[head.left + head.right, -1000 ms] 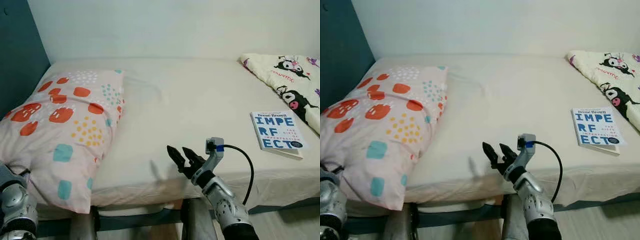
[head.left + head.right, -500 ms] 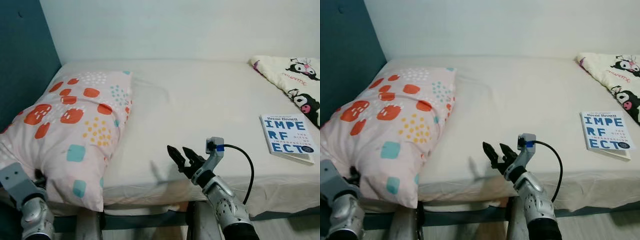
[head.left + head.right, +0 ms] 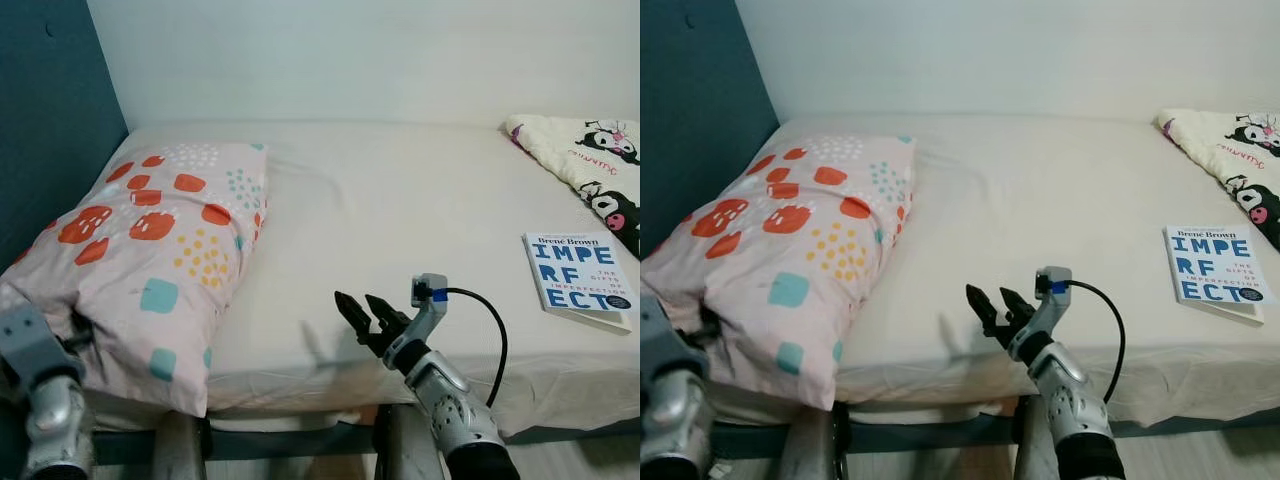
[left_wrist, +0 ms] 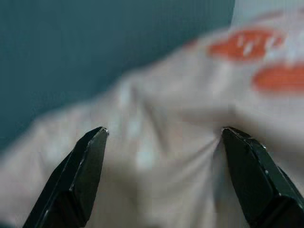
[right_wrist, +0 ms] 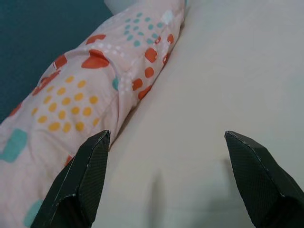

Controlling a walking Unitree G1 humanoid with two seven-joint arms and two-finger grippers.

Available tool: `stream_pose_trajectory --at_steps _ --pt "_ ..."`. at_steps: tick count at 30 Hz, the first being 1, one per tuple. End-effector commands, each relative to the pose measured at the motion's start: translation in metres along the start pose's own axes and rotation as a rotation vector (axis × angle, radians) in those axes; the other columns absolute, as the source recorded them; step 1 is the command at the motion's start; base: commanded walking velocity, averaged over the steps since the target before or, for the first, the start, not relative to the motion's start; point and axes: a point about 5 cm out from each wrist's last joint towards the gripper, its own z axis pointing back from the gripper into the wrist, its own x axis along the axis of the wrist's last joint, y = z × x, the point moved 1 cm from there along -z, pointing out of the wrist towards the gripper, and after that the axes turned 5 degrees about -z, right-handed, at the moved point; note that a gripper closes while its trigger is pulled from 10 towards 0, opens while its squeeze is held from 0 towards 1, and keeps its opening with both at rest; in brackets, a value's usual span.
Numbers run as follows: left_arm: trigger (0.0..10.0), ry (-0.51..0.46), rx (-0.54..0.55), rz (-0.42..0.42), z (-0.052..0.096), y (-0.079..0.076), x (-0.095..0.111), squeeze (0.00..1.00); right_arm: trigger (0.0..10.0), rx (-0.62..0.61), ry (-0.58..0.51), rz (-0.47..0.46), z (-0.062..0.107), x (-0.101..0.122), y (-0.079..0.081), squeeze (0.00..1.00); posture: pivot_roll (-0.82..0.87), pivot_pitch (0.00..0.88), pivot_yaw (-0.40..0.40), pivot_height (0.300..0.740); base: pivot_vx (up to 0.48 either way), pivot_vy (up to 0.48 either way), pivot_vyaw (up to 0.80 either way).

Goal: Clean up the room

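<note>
Lying on bed [image 3: 400, 200], patterned pillow [image 3: 150, 250], book [image 3: 580, 275], cartoon blanket [image 3: 590, 160]

Bright, even indoor light with soft shadows; head views sharp, the left wrist view blurred.

Matt printed cloth is covering the pillow [image 3: 150, 260]; smooth cream fabric is covering the bed [image 3: 400, 210]; the book [image 3: 578, 272] is showing a glossy paper cover.
</note>
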Motion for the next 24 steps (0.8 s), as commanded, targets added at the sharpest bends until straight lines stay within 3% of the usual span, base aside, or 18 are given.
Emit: stream_pose_trajectory --at_steps 1,2,4,8,10,13,16,18,19,20,22,24 --pt "10.0 -0.016 -0.020 -0.076 -0.004 0.003 0.009 0.09 10.0 -0.003 -0.005 0.003 0.000 0.001 -0.002 0.00 0.07 0.075 -0.087 0.445 0.000 0.000 0.00" --pt "10.0 -0.027 -0.046 -0.121 -0.005 0.004 0.014 0.00 10.0 -0.004 -0.005 0.003 0.000 0.001 -0.002 0.00 0.07 0.075 -0.087 0.445 0.000 0.000 0.00" --pt "10.0 -0.035 -0.068 -0.162 -0.004 0.006 0.017 0.00 10.0 -0.004 -0.005 0.002 0.000 0.000 -0.002 0.00 0.07 0.075 -0.087 0.445 0.000 0.000 0.00" --pt "10.0 -0.135 -0.179 -0.379 -0.001 0.004 0.033 0.00 10.0 -0.007 -0.004 0.002 0.001 0.000 -0.002 0.00 0.07 0.079 -0.089 0.445 0.000 0.000 0.00" --pt "10.0 -0.156 -0.179 -0.413 -0.001 0.006 0.038 0.00 10.0 -0.008 -0.004 0.002 0.001 0.000 -0.003 0.00 0.07 0.079 -0.089 0.445 0.000 0.000 0.00" --pt "10.0 -0.241 -0.141 -0.517 -0.005 0.011 0.066 0.00 10.0 -0.009 -0.004 0.001 0.000 0.000 -0.003 0.00 0.07 0.081 -0.092 0.445 0.000 0.000 0.00" --pt "10.0 -0.257 -0.138 -0.528 -0.005 0.011 0.071 0.00 10.0 -0.009 -0.004 0.001 0.000 0.000 -0.003 0.00 0.07 0.081 -0.092 0.445 0.000 0.000 0.00" --pt "10.0 -0.383 -0.258 -0.497 0.000 -0.017 0.094 0.00 10.0 -0.008 -0.002 0.002 -0.001 0.000 -0.003 0.00 0.07 0.080 -0.090 0.445 0.000 0.000 0.00" --pt "10.0 -0.438 -0.357 -0.451 0.007 -0.036 0.101 0.00 10.0 -0.008 -0.003 0.002 -0.002 -0.001 -0.002 0.00 0.07 0.080 -0.086 0.445 0.000 0.000 0.00" --pt "10.0 -0.464 -0.517 -0.361 0.018 -0.065 0.104 0.00 10.0 -0.010 -0.005 0.002 -0.002 -0.001 -0.002 0.00 0.07 0.081 -0.087 0.445 0.000 0.000 0.00" --pt "10.0 -0.445 -0.612 -0.306 0.025 -0.081 0.102 0.00 10.0 -0.014 -0.006 0.002 -0.002 0.000 -0.002 0.00 0.07 0.081 -0.087 0.445 0.000 0.000 0.00" --pt "10.0 -0.437 -0.799 -0.248 0.048 -0.113 0.097 0.00 10.0 -0.024 -0.008 0.002 -0.003 -0.001 -0.003 0.00 0.07 0.081 -0.082 0.445 0.000 0.000 0.00"
